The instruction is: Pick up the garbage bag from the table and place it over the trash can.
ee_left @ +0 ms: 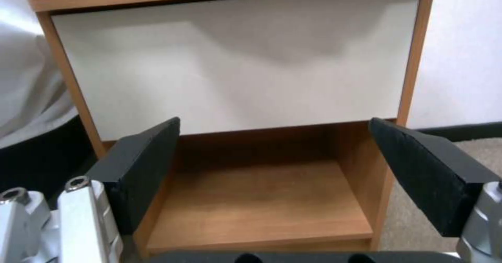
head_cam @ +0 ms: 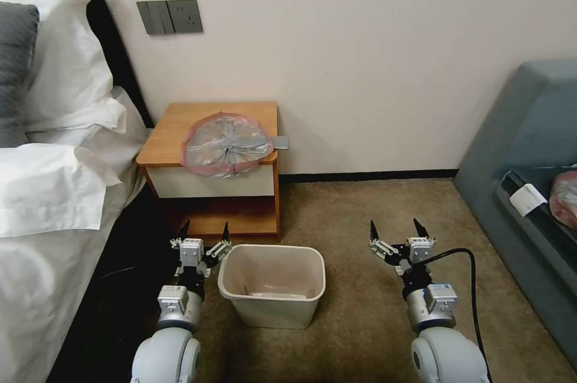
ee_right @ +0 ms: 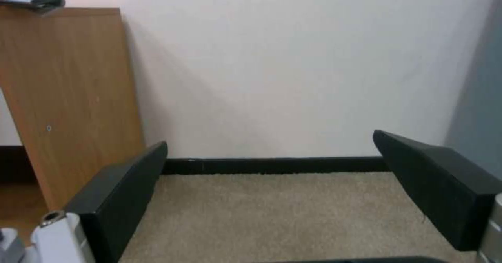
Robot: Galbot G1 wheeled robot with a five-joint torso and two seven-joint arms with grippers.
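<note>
- The garbage bag (head_cam: 226, 145) is translucent grey with a pinkish-red rim band.
- The counter (head_cam: 174, 130) is orange-brown wood with a white drawer front.
- The trash can (head_cam: 271, 293) is plain beige.
- Both the left claw (head_cam: 205, 231) and the right claw (head_cam: 396, 228) have black fingers on silver-grey bodies.
- The carpet (head_cam: 360, 214) is speckled tan.

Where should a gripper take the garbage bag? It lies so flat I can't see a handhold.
Probably the pinkish rim of the garbage bag where it overhangs the front edge of the table, coming from the front: there a finger can get beneath it. Both the left gripper and the right gripper are open.
</note>
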